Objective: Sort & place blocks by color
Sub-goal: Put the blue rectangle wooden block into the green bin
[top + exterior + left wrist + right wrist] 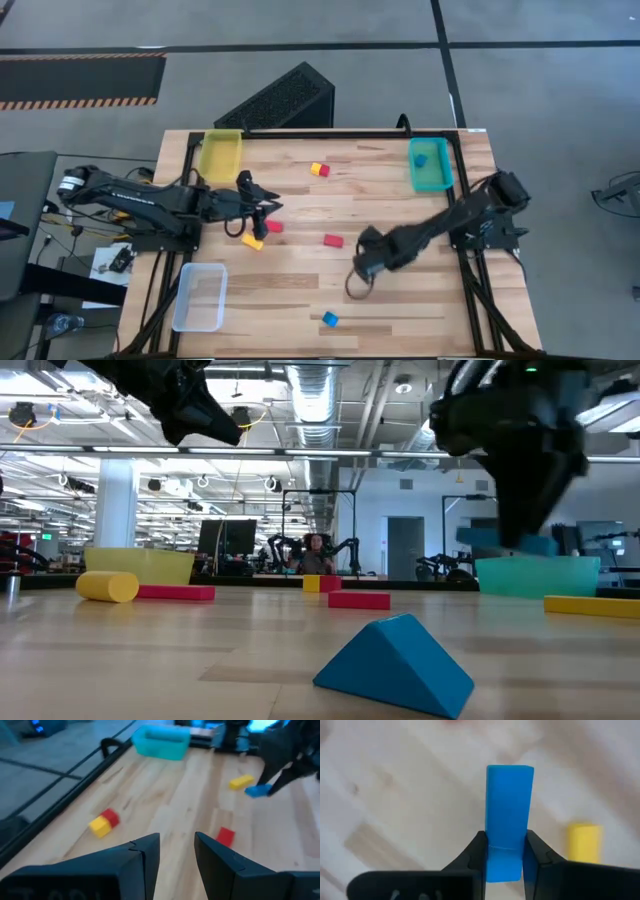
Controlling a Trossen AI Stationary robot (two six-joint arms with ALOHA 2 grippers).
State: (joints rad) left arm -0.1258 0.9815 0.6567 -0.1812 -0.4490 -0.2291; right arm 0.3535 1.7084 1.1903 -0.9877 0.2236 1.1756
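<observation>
Right gripper hangs over the pale wooden table, fingers clamped on a blue block, a yellow block just beside it. Left gripper, fingers apart and empty, faces a teal tray. Behind, an open workshop hall.

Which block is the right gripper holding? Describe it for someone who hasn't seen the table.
Start at the teal tray in the far right corner and follow the right arm to the right gripper, mid-table. Between its fingers is an oblong blue block. The loose blue wedge lies nearer the front edge.
</observation>
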